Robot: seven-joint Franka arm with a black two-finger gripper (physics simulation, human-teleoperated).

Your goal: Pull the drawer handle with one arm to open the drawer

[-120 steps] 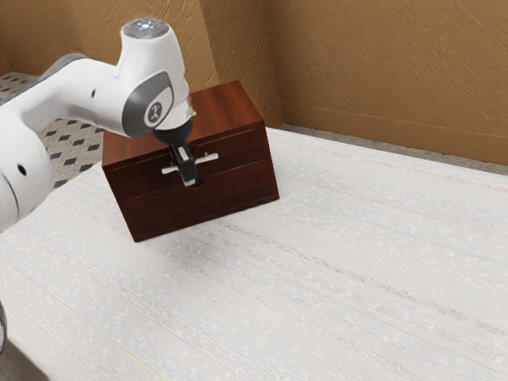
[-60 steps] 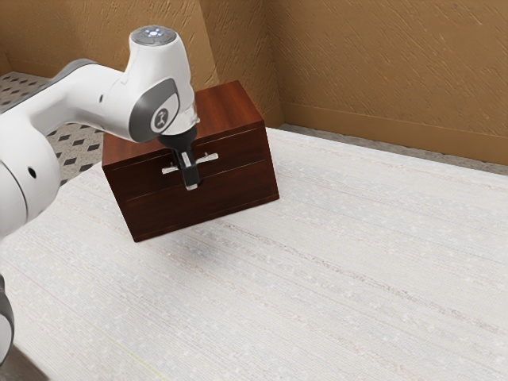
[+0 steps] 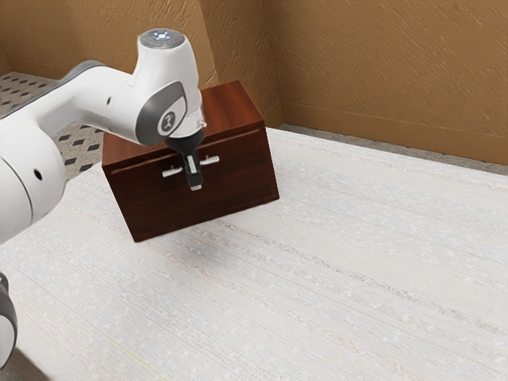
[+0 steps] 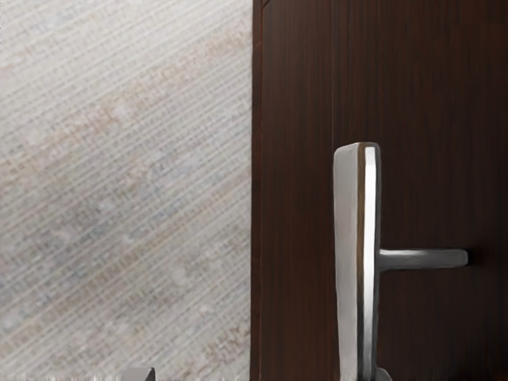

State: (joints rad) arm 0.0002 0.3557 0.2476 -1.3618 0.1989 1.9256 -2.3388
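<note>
One slip is the worry: the black two-finger gripper (image 3: 193,169) stands spread astride the silver bar handle (image 4: 355,262) on the dark wooden box (image 3: 230,107) (its drawer front (image 3: 238,151) slightly out), pinching nothing. Pulling like this could skid off, or drag the box along the pale surface (image 3: 357,262).

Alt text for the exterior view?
White robot arm reaches in from the exterior view's left, its black gripper at the silver handle on the front of a dark wooden drawer box. The box sits on a pale table before tan walls.

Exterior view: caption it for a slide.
Gripper at the silver handle of a dark wooden drawer box on a pale table.
</note>
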